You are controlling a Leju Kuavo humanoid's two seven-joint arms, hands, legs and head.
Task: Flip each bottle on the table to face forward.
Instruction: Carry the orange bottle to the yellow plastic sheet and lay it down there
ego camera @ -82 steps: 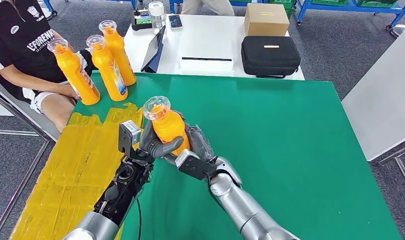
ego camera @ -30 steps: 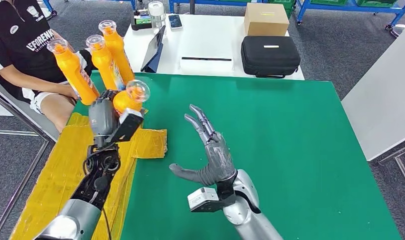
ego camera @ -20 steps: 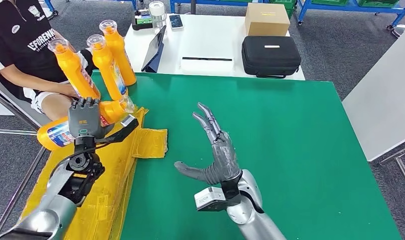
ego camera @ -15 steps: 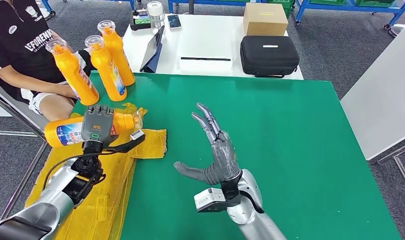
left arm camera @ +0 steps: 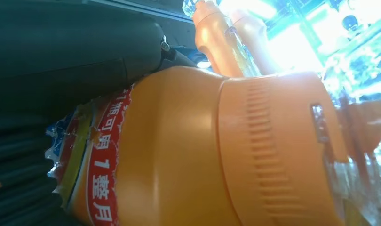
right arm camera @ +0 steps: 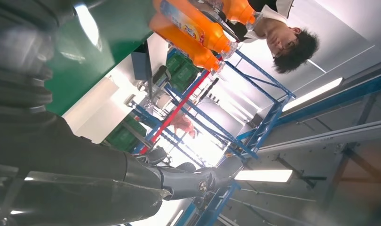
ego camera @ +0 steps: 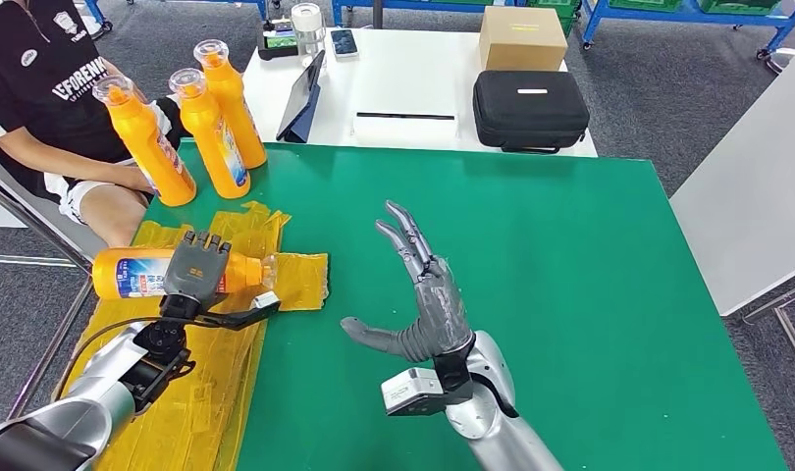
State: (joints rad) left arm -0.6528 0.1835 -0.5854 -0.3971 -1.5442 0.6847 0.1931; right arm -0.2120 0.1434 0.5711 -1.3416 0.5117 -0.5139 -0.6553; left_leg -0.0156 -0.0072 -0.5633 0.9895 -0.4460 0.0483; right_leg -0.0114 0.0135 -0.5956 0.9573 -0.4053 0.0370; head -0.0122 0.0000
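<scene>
An orange bottle (ego camera: 138,274) is held on its side just above the yellow sheet (ego camera: 207,334) at the left edge of the green table (ego camera: 570,294), its clear cap (ego camera: 267,271) pointing toward the table's middle and its labelled base toward the person (ego camera: 40,88) seated at that side. It is gripped by the left hand (ego camera: 198,268), whose fingers (ego camera: 202,240) are wrapped over the top of the body near the neck. In the left wrist view the same bottle (left arm camera: 217,155) is seen very close, with a red and blue label (left arm camera: 97,165) and a ribbed orange collar (left arm camera: 273,146).

Three more bottles (ego camera: 212,123) are stood upright in a row at the table's far left corner, just beside the person, with clear caps uppermost. Whether their labels are turned forward cannot be told for all of them.

The right hand (ego camera: 423,294) is held above the table's middle, well apart from every bottle, with the palm turned to the left, the fingers (ego camera: 401,231) spread and raised and the thumb stuck out; nothing is held in it.

Beyond the green table, a white table (ego camera: 413,98) is seen, on which a black case (ego camera: 531,108), a cardboard box (ego camera: 523,37) and a tablet (ego camera: 303,93) are placed.
</scene>
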